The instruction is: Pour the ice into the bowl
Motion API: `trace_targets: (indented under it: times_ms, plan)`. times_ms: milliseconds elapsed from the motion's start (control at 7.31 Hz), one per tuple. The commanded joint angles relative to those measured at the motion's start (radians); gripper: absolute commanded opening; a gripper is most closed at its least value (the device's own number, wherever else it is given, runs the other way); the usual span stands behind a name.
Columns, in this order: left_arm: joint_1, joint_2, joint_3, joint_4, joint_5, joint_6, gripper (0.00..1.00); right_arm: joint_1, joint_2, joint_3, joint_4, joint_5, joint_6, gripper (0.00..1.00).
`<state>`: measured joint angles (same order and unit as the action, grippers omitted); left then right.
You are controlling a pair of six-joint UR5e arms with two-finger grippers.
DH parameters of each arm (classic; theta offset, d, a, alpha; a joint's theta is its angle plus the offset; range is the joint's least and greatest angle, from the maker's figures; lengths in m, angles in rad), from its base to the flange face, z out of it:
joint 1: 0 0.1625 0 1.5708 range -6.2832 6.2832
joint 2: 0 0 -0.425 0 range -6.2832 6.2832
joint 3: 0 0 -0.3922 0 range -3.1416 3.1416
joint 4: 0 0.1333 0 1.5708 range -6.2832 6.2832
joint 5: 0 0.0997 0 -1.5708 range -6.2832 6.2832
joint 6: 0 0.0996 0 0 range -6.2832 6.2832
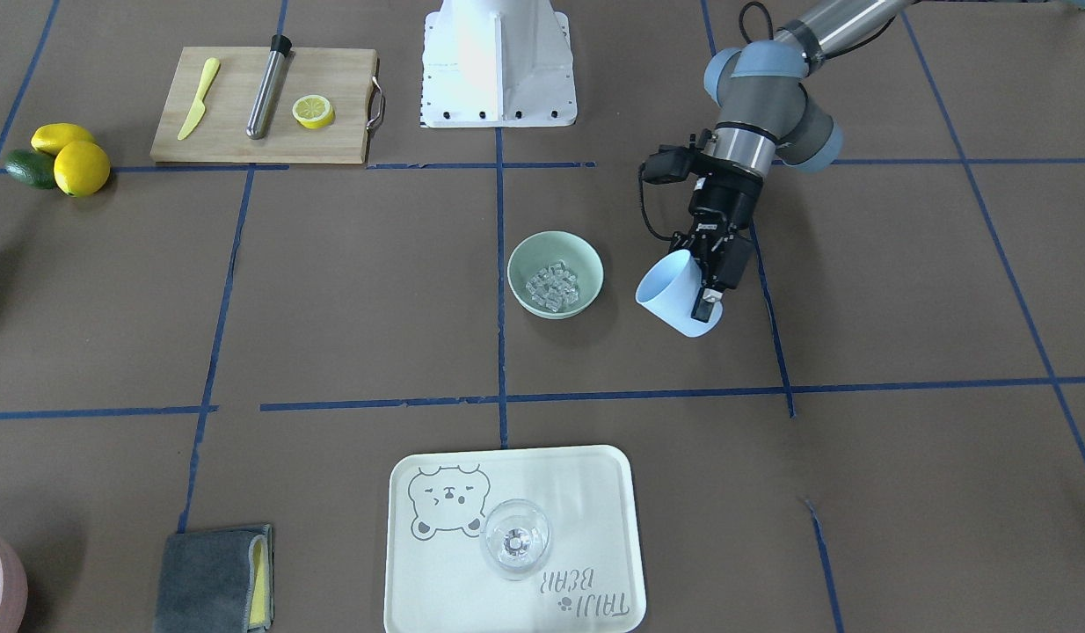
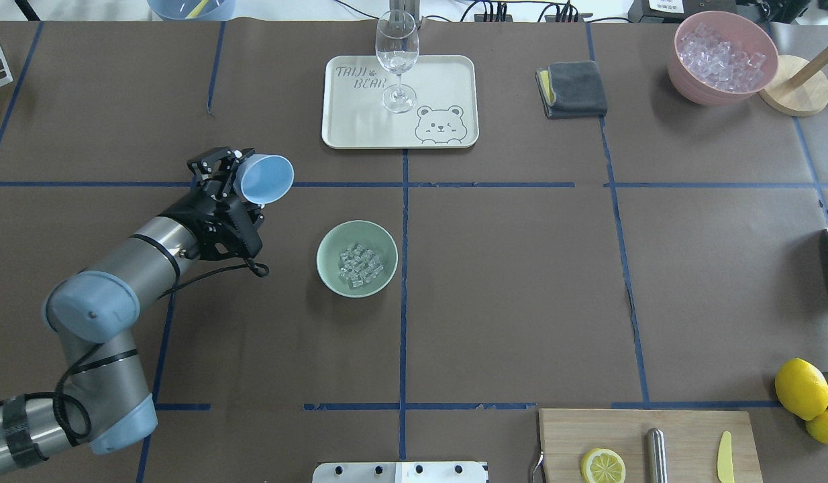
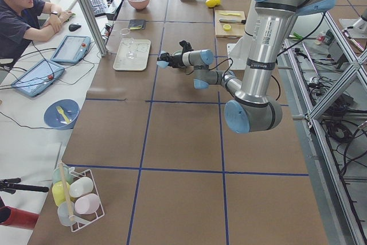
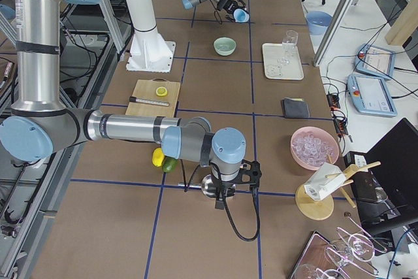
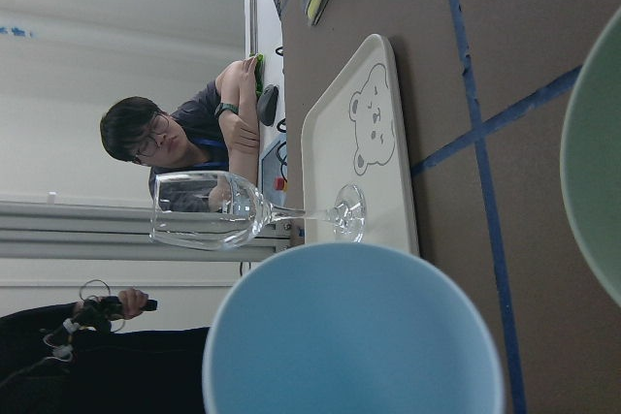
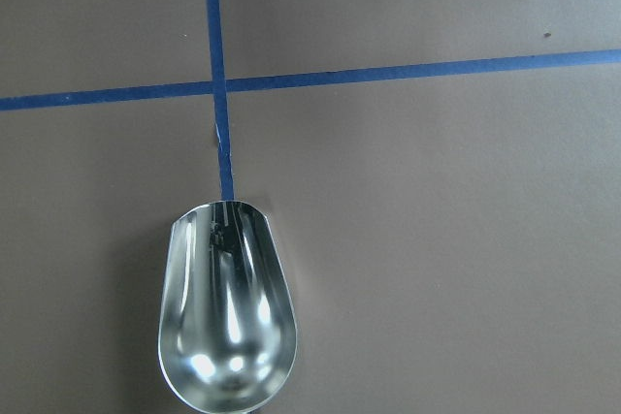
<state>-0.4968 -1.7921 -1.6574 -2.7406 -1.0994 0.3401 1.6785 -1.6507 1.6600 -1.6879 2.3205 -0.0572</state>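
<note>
Left gripper (image 1: pixel 706 294): I am clamping my fingers on the wall of the light blue cup (image 1: pixel 670 290) and holding it above the table (image 1: pixel 859 492).
Cup: It is lying tipped on its side in my grip, with its open mouth pointing to my right, toward the bowl.
Bowl (image 1: pixel 549 249): The pale mint-green bowl is sitting on the table just to the right of my left gripper. It is lower and slightly nearer my base, apart from the cup's rim.
Ice (image 1: pixel 553 287): The clear cubes are resting in a heap on the bowl's bottom.
Tray (image 1: pixel 595 492): The cream bear-print tray is lying farther out than my left gripper and to its right, well apart from it.
Wine glass (image 1: pixel 515 538): It is standing upright on the tray.
Right gripper (image 4: pixel 223 193): It is hanging well above the table, far to the right of my left gripper. I cannot tell whether its fingers are apart or together.
Scoop (image 6: pixel 228 307): The metal scoop is showing directly beneath my right gripper, at the end of a blue tape line (image 6: pixel 215 94). I am not holding it.
</note>
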Motion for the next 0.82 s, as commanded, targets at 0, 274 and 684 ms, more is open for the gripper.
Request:
trace_targets:
  times_ms: [0,274,684]
  plan:
    - [-0.069,0.142,-0.06,-0.074,-0.092,-0.115,0.0,0.004,0.0,-0.002,0.001,0.0,-0.004,1.0]
    - [-0.085,0.238,-0.062,-0.181,-0.094,-0.299,0.0,0.004,-0.003,-0.003,0.001,-0.001,-0.007,1.0]
    - [-0.088,0.345,-0.045,-0.209,-0.19,-0.939,0.0,0.004,-0.009,-0.005,0.001,0.002,0.0,1.0]
